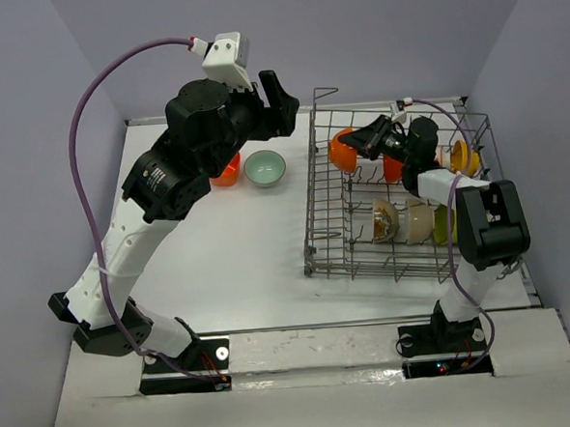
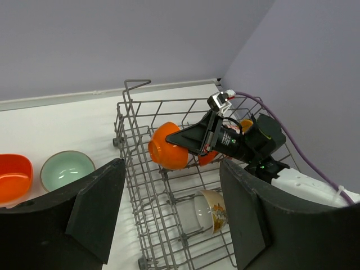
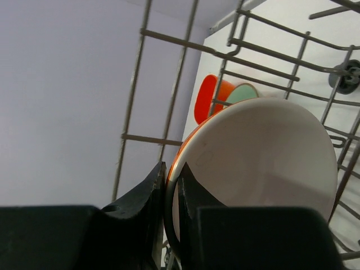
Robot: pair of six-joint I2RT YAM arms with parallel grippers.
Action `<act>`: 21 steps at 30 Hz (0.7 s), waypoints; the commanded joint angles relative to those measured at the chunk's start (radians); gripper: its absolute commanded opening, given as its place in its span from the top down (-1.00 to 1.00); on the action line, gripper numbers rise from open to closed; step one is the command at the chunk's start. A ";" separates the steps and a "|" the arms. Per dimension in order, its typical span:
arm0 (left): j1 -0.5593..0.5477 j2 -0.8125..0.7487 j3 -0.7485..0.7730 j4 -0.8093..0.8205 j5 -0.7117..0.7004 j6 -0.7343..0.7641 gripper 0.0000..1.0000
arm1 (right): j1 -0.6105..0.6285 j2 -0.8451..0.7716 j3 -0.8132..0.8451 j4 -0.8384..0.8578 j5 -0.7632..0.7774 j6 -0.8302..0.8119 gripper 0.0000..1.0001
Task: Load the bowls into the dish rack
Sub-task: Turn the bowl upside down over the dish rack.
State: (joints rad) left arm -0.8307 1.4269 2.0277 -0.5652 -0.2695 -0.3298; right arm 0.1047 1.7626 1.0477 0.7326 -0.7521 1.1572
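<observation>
My right gripper (image 1: 360,141) is shut on the rim of an orange bowl (image 1: 341,150) and holds it on edge inside the grey wire dish rack (image 1: 315,202), at its far left. In the right wrist view the jaws (image 3: 171,191) pinch the orange rim, and the bowl's white inside (image 3: 259,163) fills the frame. My left gripper (image 1: 280,102) is open and empty, raised above the table left of the rack; its fingers (image 2: 95,208) frame the rack (image 2: 135,146) and the held bowl (image 2: 167,146). A red-orange bowl (image 1: 226,169) and a pale teal bowl (image 1: 265,168) sit on the table.
In the rack stand a patterned bowl (image 1: 384,220), a cream bowl (image 1: 419,222), a lime green one (image 1: 443,225), an orange-yellow one (image 1: 464,157) and a red one (image 1: 393,166). Greyish-lavender walls close the table at back and sides.
</observation>
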 commanded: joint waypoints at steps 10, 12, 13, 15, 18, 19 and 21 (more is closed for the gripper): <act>0.004 0.007 0.019 0.042 -0.010 0.023 -0.53 | 0.004 0.107 0.067 0.160 0.003 0.042 0.98; 0.004 0.012 0.022 0.039 -0.010 0.023 -0.53 | 0.004 0.107 0.072 0.165 0.000 0.051 0.98; 0.004 0.012 0.023 0.039 -0.010 0.023 -0.53 | 0.013 0.100 0.074 0.168 -0.001 0.053 0.98; 0.002 0.017 0.026 0.039 -0.011 0.025 -0.53 | 0.013 0.087 0.084 0.157 -0.001 0.049 0.98; 0.004 0.023 0.037 0.034 -0.007 0.021 -0.53 | 0.023 0.087 0.110 0.097 0.003 0.018 0.98; 0.004 0.024 0.037 0.036 -0.004 0.020 -0.52 | 0.032 0.090 0.112 0.097 0.003 0.019 0.98; 0.004 0.024 0.042 0.033 -0.004 0.020 -0.52 | 0.032 0.107 0.112 0.102 0.005 0.024 0.98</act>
State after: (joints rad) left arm -0.8291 1.4574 2.0293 -0.5659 -0.2699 -0.3195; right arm 0.1219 1.8675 1.1049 0.7834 -0.7486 1.1934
